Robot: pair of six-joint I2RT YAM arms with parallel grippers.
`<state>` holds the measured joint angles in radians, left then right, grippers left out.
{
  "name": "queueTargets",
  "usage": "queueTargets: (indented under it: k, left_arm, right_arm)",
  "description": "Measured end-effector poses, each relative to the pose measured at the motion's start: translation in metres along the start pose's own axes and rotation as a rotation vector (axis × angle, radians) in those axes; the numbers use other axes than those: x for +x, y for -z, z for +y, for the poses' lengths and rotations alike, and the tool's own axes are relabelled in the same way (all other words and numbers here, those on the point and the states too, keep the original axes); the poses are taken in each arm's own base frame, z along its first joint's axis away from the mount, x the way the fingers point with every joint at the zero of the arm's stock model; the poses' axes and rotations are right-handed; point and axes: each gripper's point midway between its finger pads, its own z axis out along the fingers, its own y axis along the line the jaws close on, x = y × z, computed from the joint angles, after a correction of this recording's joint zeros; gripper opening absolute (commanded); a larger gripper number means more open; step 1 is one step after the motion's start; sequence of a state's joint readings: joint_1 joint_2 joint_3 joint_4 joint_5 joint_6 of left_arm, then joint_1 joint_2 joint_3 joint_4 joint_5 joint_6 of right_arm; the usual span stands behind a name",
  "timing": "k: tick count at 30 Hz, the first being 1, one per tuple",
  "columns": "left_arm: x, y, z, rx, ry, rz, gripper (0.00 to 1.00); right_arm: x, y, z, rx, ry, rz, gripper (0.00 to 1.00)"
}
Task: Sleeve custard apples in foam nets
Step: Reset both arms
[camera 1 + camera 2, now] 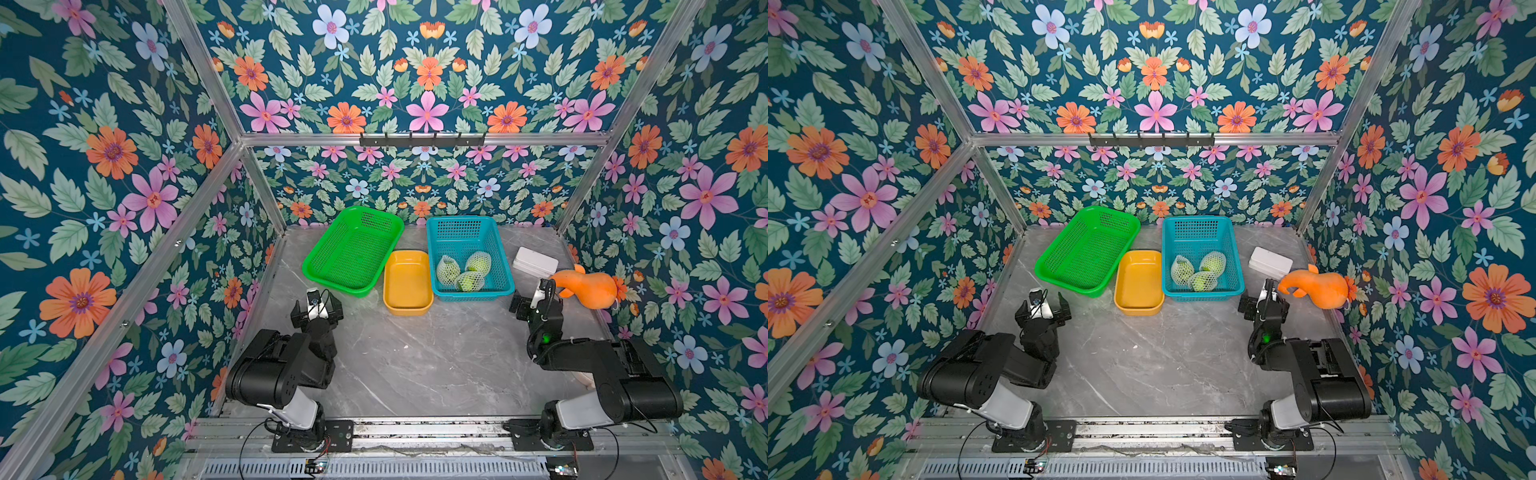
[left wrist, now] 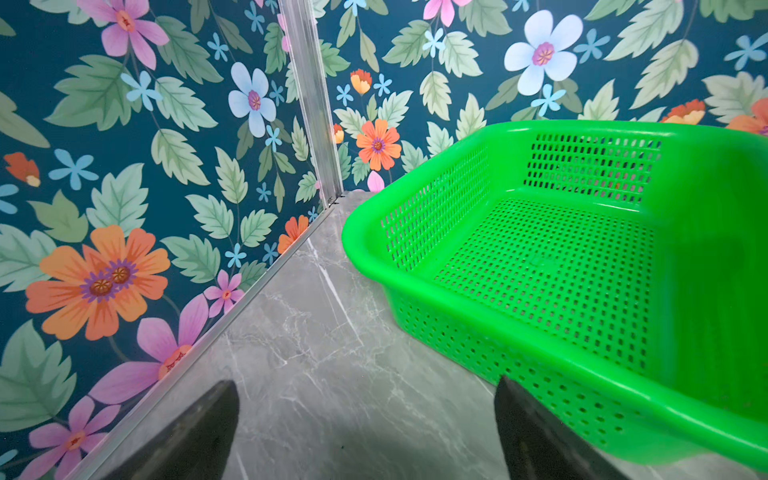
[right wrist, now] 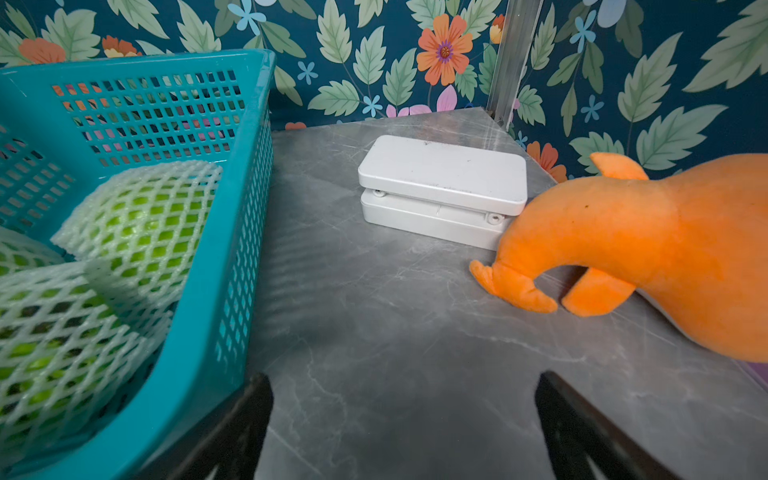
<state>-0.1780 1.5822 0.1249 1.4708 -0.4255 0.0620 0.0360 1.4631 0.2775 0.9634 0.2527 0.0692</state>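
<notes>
While both stand wide apart, the left hand and right hand hold nothing.

bright, even overhead light, soft shadows, wide-angle edge distortion, wrist-view foregrounds blurred.

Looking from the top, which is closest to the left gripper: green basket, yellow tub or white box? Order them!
1. Green perforated plastic basket, just beside the left gripper.
2. Yellow plastic tub, in the middle.
3. White flat plastic box, far right side.
</notes>
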Motion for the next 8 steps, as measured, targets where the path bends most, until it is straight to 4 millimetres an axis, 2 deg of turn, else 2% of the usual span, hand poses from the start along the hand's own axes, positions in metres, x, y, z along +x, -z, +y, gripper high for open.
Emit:
queueTargets:
  k: [4,8]
  left_arm:
    - [0.008,-0.008,0.001,0.009,-0.005,0.017,1.0]
    - [-0.002,-0.011,-0.005,0.033,0.011,-0.01,1.0]
  right_arm:
    - [0.0,0.0,0.001,-0.007,0.0,0.0,0.99]
    - [-0.002,-0.003,-0.002,-0.007,-0.009,0.004,0.99]
